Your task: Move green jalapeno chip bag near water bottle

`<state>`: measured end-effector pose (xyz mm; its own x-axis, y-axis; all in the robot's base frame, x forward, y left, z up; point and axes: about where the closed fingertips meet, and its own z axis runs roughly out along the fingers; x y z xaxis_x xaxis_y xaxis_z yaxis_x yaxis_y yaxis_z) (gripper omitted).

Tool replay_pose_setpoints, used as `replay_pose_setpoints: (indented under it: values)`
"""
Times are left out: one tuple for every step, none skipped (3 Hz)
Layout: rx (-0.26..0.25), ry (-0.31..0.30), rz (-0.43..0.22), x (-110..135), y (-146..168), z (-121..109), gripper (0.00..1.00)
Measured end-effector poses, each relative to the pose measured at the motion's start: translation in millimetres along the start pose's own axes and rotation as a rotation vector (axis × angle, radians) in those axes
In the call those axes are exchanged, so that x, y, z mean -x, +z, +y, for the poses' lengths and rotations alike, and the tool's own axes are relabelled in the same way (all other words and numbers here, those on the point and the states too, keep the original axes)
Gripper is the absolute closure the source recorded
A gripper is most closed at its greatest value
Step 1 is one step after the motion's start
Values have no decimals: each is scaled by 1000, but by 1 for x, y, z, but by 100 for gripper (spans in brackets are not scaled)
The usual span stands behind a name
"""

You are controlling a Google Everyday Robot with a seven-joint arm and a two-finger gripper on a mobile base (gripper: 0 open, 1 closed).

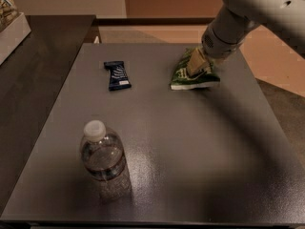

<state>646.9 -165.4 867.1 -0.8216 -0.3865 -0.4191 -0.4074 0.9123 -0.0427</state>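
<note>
camera view: the green jalapeno chip bag (181,75) is seen at the far right part of the grey table (200,156), its white bottom edge turned toward the near side and its upper part bunched upward. the bag's top is being closed on by the gripper (196,66), one tan finger (194,62) being laid across the green foil. the gripper is carried by a white arm (252,11) that is reached in from the upper right corner. a dark blue wrapper (117,75) is laid flat to the left of the bag, apart from it. the water bottle (104,159) is stood upright at the near left of the table, white cap on, well apart from the bag. a darker counter (43,66) is set beside the table on the left.
</note>
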Motion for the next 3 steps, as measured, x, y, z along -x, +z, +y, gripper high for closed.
replay_pose_setpoints:
  values:
    - [-3,-3,-16,-3,-13,-2,64]
    - [-10,-28,-38,-4,-31,-4,87]
    - [-25,-88,-43,-6,-48,-8,100]
